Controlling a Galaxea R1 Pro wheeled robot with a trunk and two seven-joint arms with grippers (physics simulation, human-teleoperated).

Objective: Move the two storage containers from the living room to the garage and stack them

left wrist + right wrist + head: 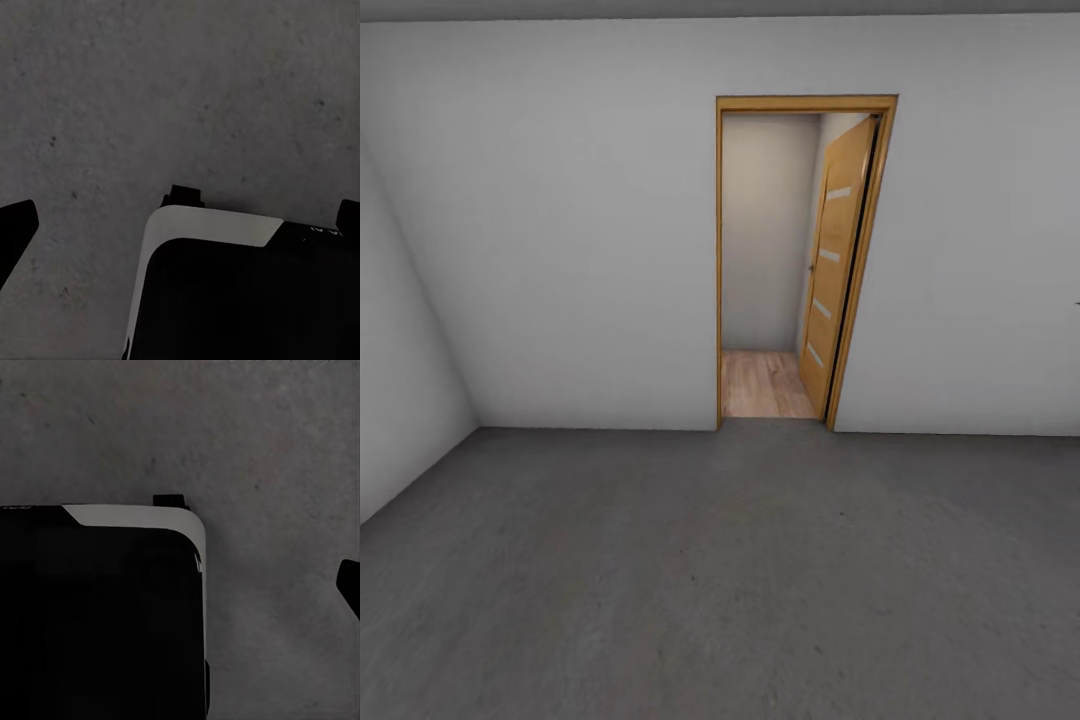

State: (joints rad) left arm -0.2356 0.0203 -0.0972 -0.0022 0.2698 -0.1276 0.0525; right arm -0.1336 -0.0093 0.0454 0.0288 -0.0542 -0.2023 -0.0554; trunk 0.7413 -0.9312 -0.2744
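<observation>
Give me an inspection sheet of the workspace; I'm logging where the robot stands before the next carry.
Surface: grey mottled concrete floor, bare as far as the head view reaches.
Job's things: nothing seen of the containers.
Clutter: nothing seen.
Grippers: the wrist views look down at the floor and the robot's dark base with its white rim; dark tips at the frame edges may be end effector fingers, so open or shut cannot be told.
Cables: nothing seen.
Surroundings: white walls; a wood-framed doorway ahead, its wooden door swung open, light wood planks beyond.
</observation>
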